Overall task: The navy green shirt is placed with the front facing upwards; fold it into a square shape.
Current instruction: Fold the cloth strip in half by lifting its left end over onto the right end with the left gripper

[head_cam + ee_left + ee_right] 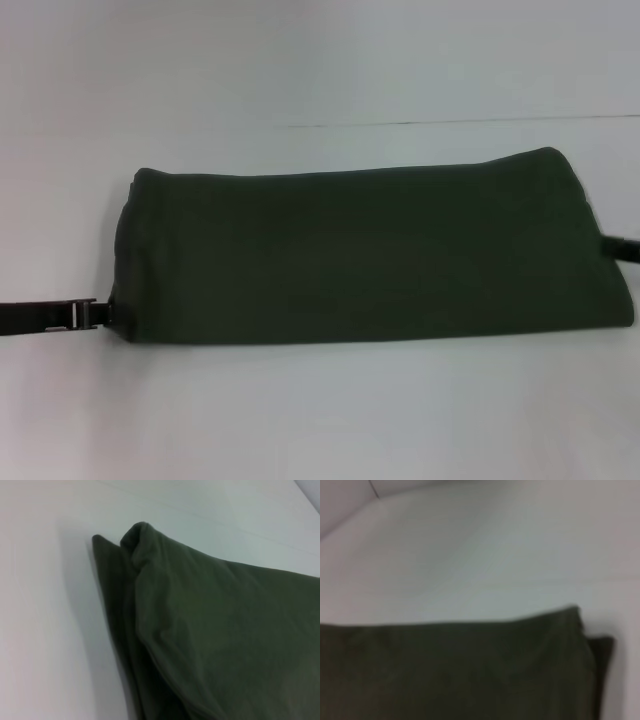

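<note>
The navy green shirt (370, 250), a dark olive cotton garment showing only plain cloth with no print, lies as a wide folded band across the middle of the white table (320, 420), its long axis running left to right. The left gripper (100, 313) sits low at the near-left corner of the band, touching the cloth edge, and its fingers are pinching fabric. The right gripper (622, 248) shows only as a dark stub at the right end, its fingertips hidden behind the fabric, so its state is unclear. In the left wrist view the stacked layers at the corner sit slightly staggered. The risk, as I judge it, is that a grip catching only the upper layer would let the lower ones drag or slip, skewing the fold into a crooked rectangle instead of a square.
</note>
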Controlling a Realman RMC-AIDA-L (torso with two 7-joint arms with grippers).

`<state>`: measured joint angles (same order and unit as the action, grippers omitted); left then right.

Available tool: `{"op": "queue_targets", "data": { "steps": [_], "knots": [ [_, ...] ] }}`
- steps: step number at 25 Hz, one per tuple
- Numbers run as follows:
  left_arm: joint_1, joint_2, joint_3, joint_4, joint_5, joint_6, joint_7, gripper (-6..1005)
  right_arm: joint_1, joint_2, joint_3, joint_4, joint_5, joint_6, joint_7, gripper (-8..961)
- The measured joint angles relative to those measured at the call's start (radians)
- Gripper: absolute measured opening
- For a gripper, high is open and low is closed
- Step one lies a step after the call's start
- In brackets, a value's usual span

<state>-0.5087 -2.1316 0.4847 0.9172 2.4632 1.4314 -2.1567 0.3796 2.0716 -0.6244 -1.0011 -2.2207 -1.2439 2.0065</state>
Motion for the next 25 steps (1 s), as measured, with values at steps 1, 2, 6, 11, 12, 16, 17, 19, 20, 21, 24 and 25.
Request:
{"op": "queue_targets", "data": {
  "steps": [1,2,6,11,12,16,17,19,20,21,24,25],
  "knots": [
    [-0.008,0.001,0.012,0.005,0.000,0.001,-0.001,35,-0.002,-0.001,0.000,-0.052,-0.066,-0.041,0.082,762],
    [-0.014,0.002,0.019,0.007,0.000,0.001,-0.005,35,-0.001,-0.002,0.000,-0.065,-0.082,-0.048,0.101,761],
    [-0.028,0.006,0.029,0.008,0.000,0.001,-0.012,35,0.037,-0.005,-0.006,-0.145,-0.243,-0.135,0.266,761],
    [-0.040,0.011,0.031,0.002,0.000,-0.003,-0.012,36,0.125,-0.013,-0.008,-0.117,-0.383,-0.172,0.380,760],
    [-0.041,0.012,0.031,0.001,0.000,-0.003,-0.012,36,0.143,-0.013,-0.008,-0.103,-0.409,-0.170,0.395,760],
    [-0.042,0.013,0.031,0.001,0.000,0.001,-0.013,36,0.197,-0.019,-0.006,-0.035,-0.486,-0.156,0.443,760],
    [-0.042,0.013,0.031,0.001,0.000,0.002,-0.014,37,0.207,-0.024,-0.005,-0.013,-0.494,-0.151,0.453,760],
    [-0.042,0.013,0.031,0.000,0.000,0.004,-0.014,37,0.223,-0.035,-0.007,0.027,-0.498,-0.147,0.464,760],
    [-0.042,0.013,0.031,0.000,0.000,0.006,-0.014,37,0.230,-0.040,-0.007,0.046,-0.498,-0.145,0.465,760],
    [-0.042,0.013,0.031,0.000,0.000,0.008,-0.014,37,0.235,-0.044,-0.007,0.058,-0.498,-0.144,0.467,760],
    [-0.040,0.012,0.031,0.000,0.000,0.011,-0.014,37,0.239,-0.051,-0.008,0.087,-0.498,-0.131,0.468,759],
    [-0.039,0.012,0.031,0.001,0.000,0.011,-0.014,38,0.240,-0.052,-0.008,0.090,-0.497,-0.128,0.469,759]
  ]
}}
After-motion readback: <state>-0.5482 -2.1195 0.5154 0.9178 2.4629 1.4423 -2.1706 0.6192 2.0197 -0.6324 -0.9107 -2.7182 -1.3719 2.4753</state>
